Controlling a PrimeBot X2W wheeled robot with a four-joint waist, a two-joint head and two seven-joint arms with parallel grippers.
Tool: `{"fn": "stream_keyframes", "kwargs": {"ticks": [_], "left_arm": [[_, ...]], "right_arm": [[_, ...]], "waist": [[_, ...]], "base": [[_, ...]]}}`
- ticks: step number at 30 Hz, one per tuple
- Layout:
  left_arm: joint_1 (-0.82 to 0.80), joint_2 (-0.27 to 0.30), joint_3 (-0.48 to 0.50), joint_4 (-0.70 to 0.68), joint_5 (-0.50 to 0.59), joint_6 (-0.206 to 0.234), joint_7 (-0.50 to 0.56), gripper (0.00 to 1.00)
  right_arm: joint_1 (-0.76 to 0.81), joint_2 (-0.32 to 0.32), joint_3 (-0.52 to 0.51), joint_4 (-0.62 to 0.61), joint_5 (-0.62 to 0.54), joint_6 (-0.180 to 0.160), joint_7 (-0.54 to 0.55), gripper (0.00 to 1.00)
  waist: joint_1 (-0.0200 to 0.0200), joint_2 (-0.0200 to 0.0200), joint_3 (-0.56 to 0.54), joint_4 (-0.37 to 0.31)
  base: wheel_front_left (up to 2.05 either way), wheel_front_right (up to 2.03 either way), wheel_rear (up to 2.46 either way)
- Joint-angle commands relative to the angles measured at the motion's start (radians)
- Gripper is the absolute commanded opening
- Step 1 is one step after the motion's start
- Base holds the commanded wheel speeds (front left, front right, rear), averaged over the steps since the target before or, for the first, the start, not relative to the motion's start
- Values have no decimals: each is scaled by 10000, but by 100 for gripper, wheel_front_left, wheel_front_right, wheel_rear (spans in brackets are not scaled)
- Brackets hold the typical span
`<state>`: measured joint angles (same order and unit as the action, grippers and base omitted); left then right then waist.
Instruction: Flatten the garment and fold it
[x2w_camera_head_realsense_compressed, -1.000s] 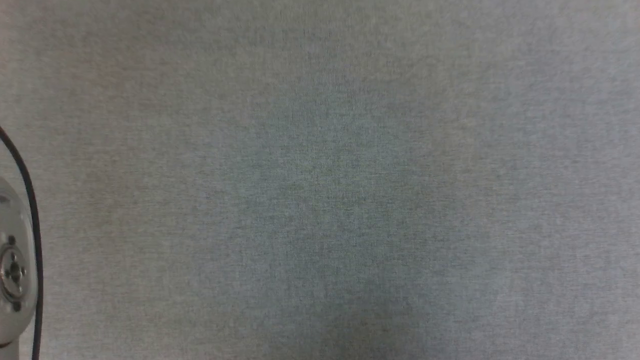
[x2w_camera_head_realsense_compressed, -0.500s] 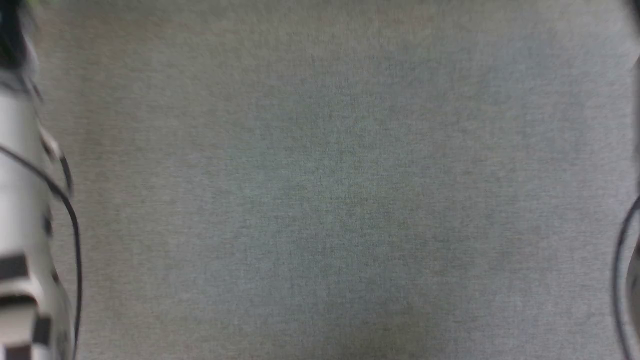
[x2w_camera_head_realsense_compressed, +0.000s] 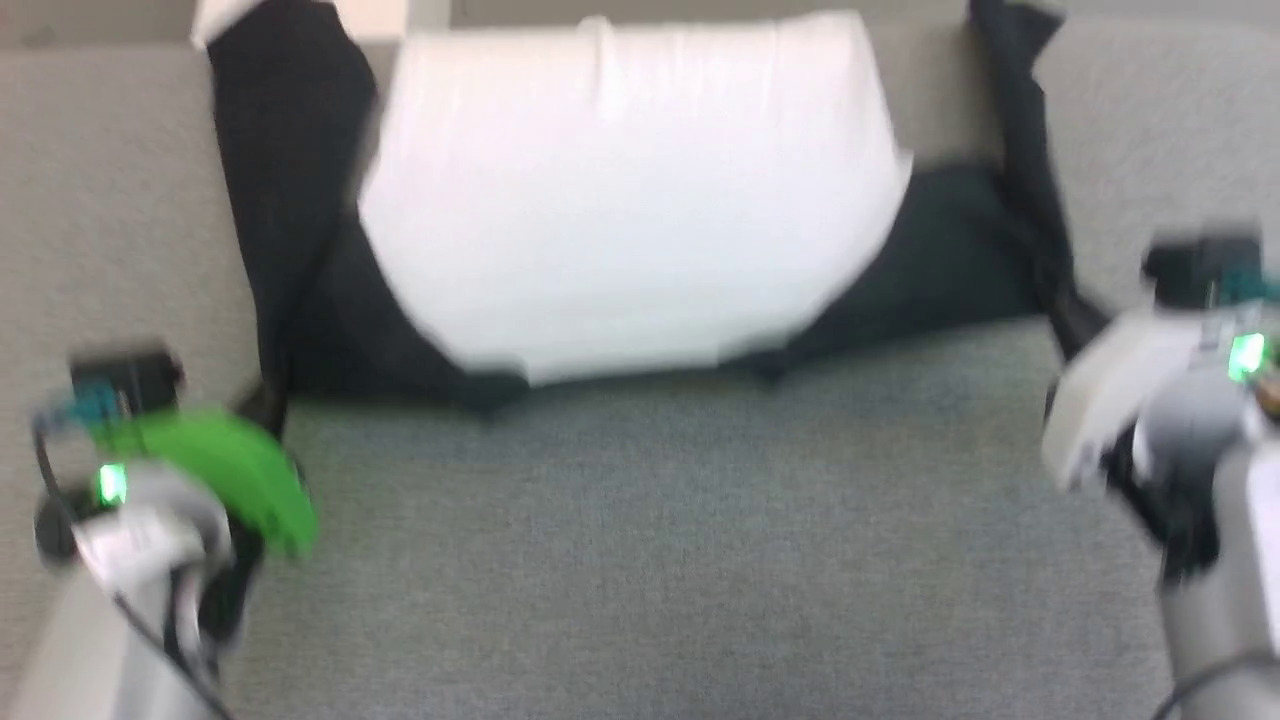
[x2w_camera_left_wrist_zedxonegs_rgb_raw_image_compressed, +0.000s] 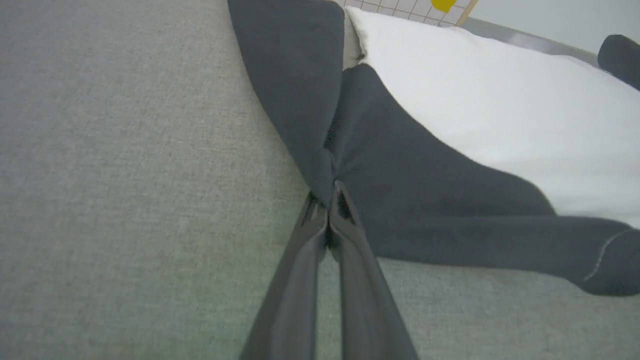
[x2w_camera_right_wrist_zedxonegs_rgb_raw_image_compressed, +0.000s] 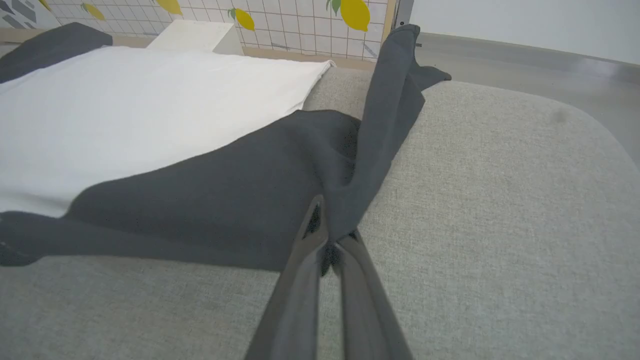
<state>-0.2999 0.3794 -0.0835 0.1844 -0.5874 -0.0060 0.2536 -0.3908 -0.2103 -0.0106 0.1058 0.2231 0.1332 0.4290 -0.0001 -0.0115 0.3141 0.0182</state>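
The left gripper has its two dark fingers pressed together, nipping a pucker of black cloth where the left sleeve of the shirt meets the shoulder. The right gripper is clamped just as tight on a bunch of the right sleeve. That sleeve stands up from the pinch in a soft ridge and runs off toward the far edge.

The head view is smeared with motion. A second ago it took in bare grey cloth with a pale arm joint at its left edge, and half a second ago there were blurred arms at both edges. Now the whole view has shifted. The shirt lies across its top, with a green shell on the left wrist low at one side and a white shell on the right wrist at the other.

The shirt is soft knit. Its white body lies flat and fairly smooth, bounded by slanting seams where the black shoulders begin. The shoulders are on the robot's side and the hem is at the far side.

It rests on a grey woven pad, slightly nubbly, with a rounded corner. Past the pad's far edge are a tiled panel printed with yellow lemons, a white block, a glossy grey floor and a pale wall.
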Motion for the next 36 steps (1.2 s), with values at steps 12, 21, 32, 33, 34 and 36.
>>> {"fn": "stream_keyframes", "kwargs": {"ticks": [12,21,32,33,34,36], "left_arm": [[4430,-264,229,-2634,-343,1437,791,0],[5540,-643,-267,-2795,-197,1746,862,0],[5329,-1263,-839,-1517,-40,1497,24,100],[5307,-1314,-833,-1476,-46,1477,-109,100],[5306,-1346,-824,-1446,-54,1474,-189,100],[5339,-1343,-799,-1458,-22,1476,-345,100]], "right_arm": [[4159,1155,-1509,-1944,-642,-25,984,0],[5953,1517,-1699,-2514,-859,-25,2114,0],[6319,1597,-1290,-1261,-600,-25,1059,100],[6327,1597,-1262,-1192,-517,-25,915,100],[6335,1597,-1283,-1143,-451,-25,777,100],[6331,1598,-1324,-1154,-454,-25,438,100]], "waist": [[1,115,-1933,338],[1,115,-2080,520],[1,115,-2203,515],[1,115,-2226,518],[1,115,-2247,518],[1,115,-2301,518]], "base": [[0,0,0],[0,0,0],[0,0,0],[0,0,0],[0,0,0],[0,0,0]]}}
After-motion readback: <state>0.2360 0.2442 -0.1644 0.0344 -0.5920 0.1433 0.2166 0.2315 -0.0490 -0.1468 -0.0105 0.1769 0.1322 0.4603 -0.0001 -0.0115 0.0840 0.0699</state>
